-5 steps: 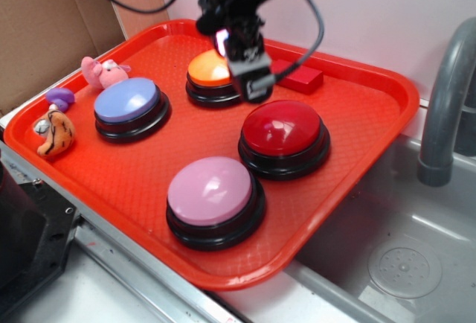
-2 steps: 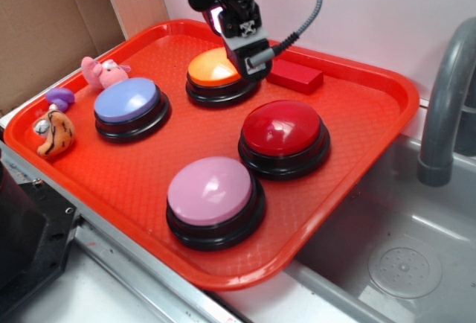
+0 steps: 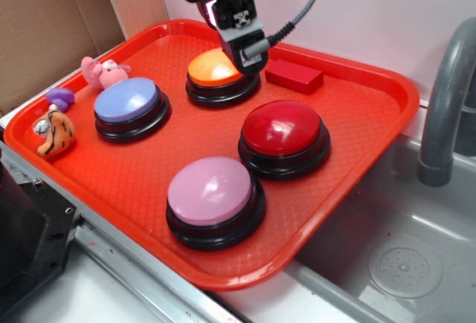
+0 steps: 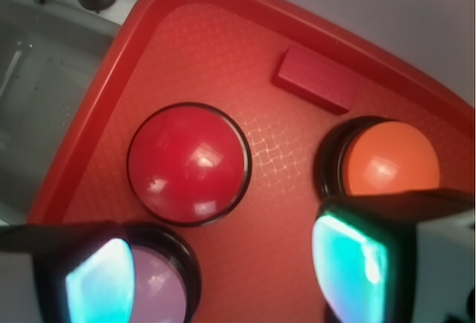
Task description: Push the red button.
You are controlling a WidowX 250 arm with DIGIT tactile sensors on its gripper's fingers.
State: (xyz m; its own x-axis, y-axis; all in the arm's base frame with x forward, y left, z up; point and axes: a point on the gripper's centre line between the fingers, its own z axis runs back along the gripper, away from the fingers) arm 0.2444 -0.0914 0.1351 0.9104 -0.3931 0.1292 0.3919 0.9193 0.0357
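Exterior view: an orange-red tray [image 3: 357, 107] fills most of the frame, beside a grey sink [image 3: 401, 263] at lower right with a grey faucet [image 3: 446, 107] at the right edge. The red button [image 3: 283, 129] sits right of centre on the tray, nothing touching it. The orange button [image 3: 212, 70] is at upper centre, the blue button [image 3: 128, 102] at left, the pink button [image 3: 210, 191] at lower centre. A small red block [image 3: 294, 76] lies just right of the orange button. A pink plush toy [image 3: 103, 72], a purple piece [image 3: 59, 98] and a striped toy [image 3: 53, 132] sit at the tray's left edge. The gripper [image 3: 244, 44] hangs over the orange button's right rim, up and left of the red button; its opening cannot be told here. No readable writing anywhere.

Wrist view: the two fingers [image 4: 349, 263] show at the bottom corners, set wide apart, nothing between them. The red button [image 4: 188, 163] is at centre left, the orange button [image 4: 387, 159] at right, the pink button [image 4: 160, 286] at lower left, the red block [image 4: 314, 79] at the top.
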